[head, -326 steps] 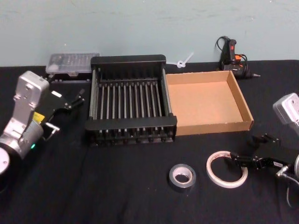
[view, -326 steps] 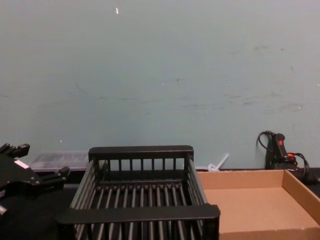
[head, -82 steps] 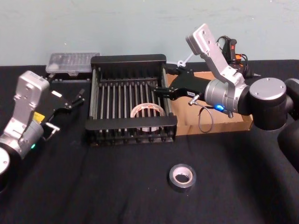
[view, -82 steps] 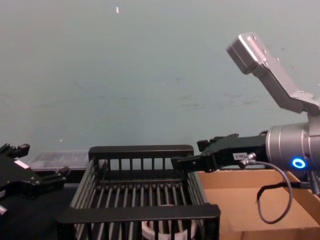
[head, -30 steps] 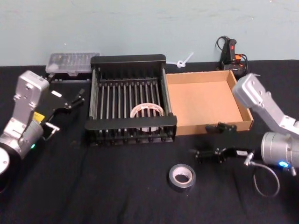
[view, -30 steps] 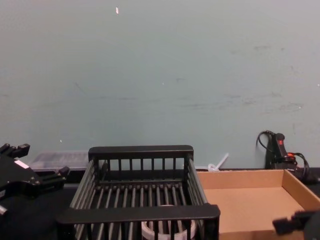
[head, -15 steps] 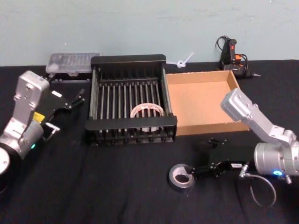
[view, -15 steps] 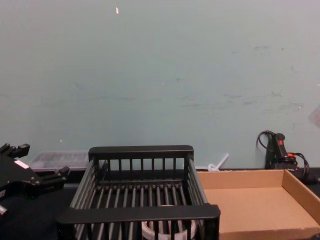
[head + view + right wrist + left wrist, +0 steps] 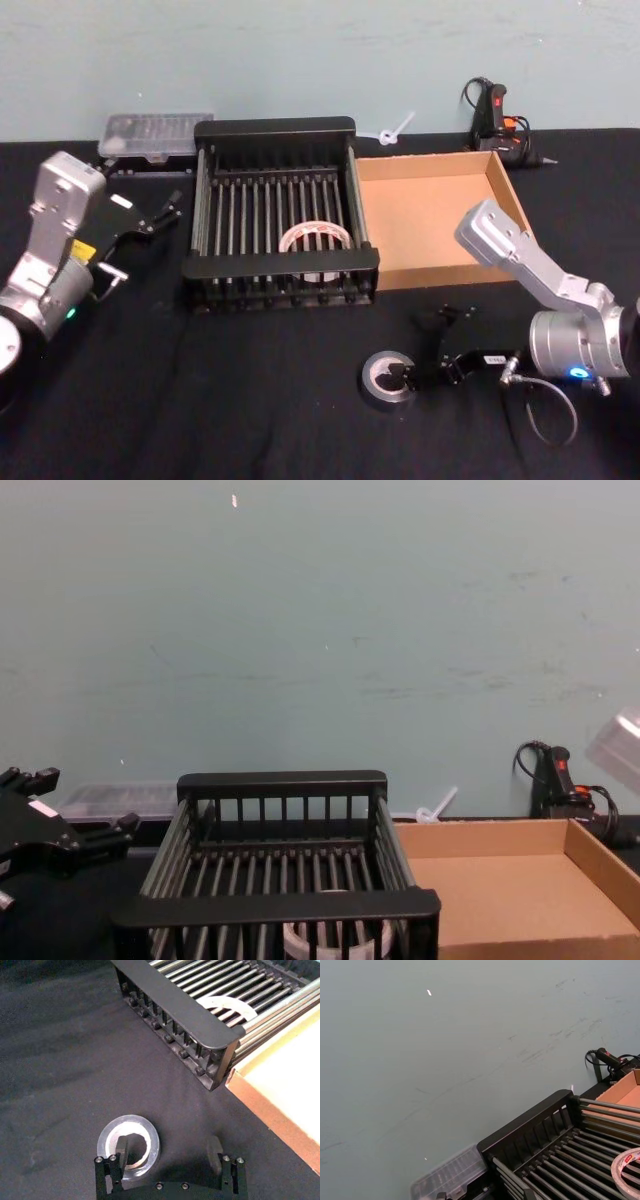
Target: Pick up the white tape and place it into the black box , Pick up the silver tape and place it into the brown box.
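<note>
The silver tape (image 9: 388, 379) is lying flat on the black table (image 9: 250, 400) near its front edge, in front of the brown box (image 9: 440, 215). The right claw (image 9: 420, 372) is reaching low over the table from the right with its fingers spread; in the right wrist view one finger (image 9: 121, 1149) is sitting inside the roll's core and the other (image 9: 214, 1152) is standing clear of it, so the roll is not yet clamped. The white tape (image 9: 316, 239) is resting on the slatted floor of the black box (image 9: 275, 128), toward its front wall; from the chest view that wall is hiding most of the ring. Reddish print is showing on its core, too small to read. The left claw (image 9: 160, 214) is hanging open beside the black box's left wall.
</note>
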You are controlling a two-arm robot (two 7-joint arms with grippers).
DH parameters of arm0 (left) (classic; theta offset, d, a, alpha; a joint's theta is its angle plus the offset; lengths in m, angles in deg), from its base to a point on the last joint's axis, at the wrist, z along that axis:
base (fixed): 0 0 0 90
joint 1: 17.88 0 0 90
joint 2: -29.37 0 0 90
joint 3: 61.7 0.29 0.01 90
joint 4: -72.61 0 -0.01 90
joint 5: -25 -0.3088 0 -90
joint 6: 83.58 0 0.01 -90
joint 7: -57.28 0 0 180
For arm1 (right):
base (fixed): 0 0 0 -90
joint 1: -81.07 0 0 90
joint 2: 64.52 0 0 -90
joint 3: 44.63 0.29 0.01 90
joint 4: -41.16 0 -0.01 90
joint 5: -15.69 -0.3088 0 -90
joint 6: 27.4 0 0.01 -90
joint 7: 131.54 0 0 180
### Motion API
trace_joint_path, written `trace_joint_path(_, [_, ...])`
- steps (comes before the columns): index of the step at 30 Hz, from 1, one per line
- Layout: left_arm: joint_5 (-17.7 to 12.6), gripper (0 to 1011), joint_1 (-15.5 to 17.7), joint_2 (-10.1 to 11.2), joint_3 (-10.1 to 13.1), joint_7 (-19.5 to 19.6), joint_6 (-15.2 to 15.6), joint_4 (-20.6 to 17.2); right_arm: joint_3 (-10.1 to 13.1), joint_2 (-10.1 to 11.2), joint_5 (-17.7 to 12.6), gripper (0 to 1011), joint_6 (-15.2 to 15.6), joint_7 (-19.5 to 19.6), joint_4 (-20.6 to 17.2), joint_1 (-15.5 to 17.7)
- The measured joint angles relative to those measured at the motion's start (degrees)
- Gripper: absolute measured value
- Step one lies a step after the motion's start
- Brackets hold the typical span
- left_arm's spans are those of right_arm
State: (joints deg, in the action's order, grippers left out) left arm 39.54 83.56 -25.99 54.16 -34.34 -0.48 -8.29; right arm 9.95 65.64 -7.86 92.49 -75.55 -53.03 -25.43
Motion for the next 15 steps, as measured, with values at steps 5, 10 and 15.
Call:
trace_joint_path(5, [0.0, 1001, 0.0, 0.0, 0.0, 0.0, 0.0, 0.0, -0.82, -0.3, 0.28, 1002, 0.08, -0.1, 0.76, -0.63])
trace_joint_path(10, [0.0, 1001, 0.0, 0.0, 0.0, 0.0, 0.0, 0.0, -1.52, -0.5, 0.73, 1002, 0.18, -0.32, 1.24, -1.17])
trace_joint_path(15, [0.0, 1001, 0.0, 0.0, 0.0, 0.0, 0.0, 0.0, -2.2, -0.74, 1.33, 1002, 0.3, -0.59, 1.74, -1.81])
